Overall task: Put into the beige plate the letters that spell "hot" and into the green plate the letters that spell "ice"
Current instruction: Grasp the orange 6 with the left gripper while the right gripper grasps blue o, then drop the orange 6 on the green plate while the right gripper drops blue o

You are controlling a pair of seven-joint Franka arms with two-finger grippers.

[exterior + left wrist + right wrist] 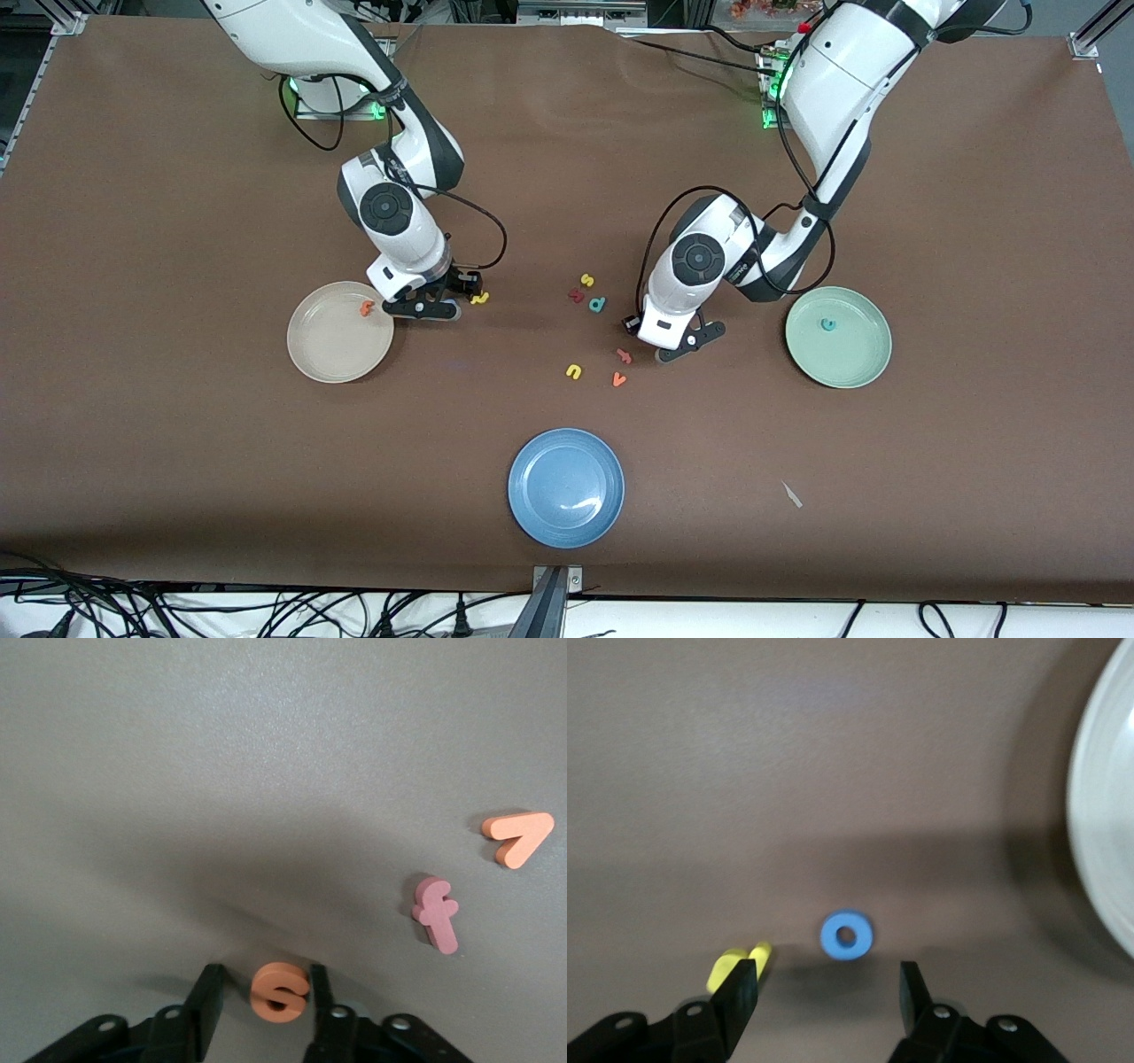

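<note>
The orange e (pixel 280 991) lies on the surface (pixel 177 443) between the two fingers of the left hand (pixel 266 988), with a small gap at each side; the fingers are apart and do not clamp it. In the front view this e is hidden under the hand. The c (pixel 828 324) lies in the green plate (pixel 873 354), beside this hand toward the left arm's end.

The blue o (pixel 847 935) lies just ahead of the right hand (pixel 828 979), whose fingers stand wide apart. The yellow h (pixel 479 299) is partly hidden by one finger. The orange t (pixel 366 307) lies in the beige plate (pixel 328 354), beside the right hand. Both hands point down, low over the surface.
</note>
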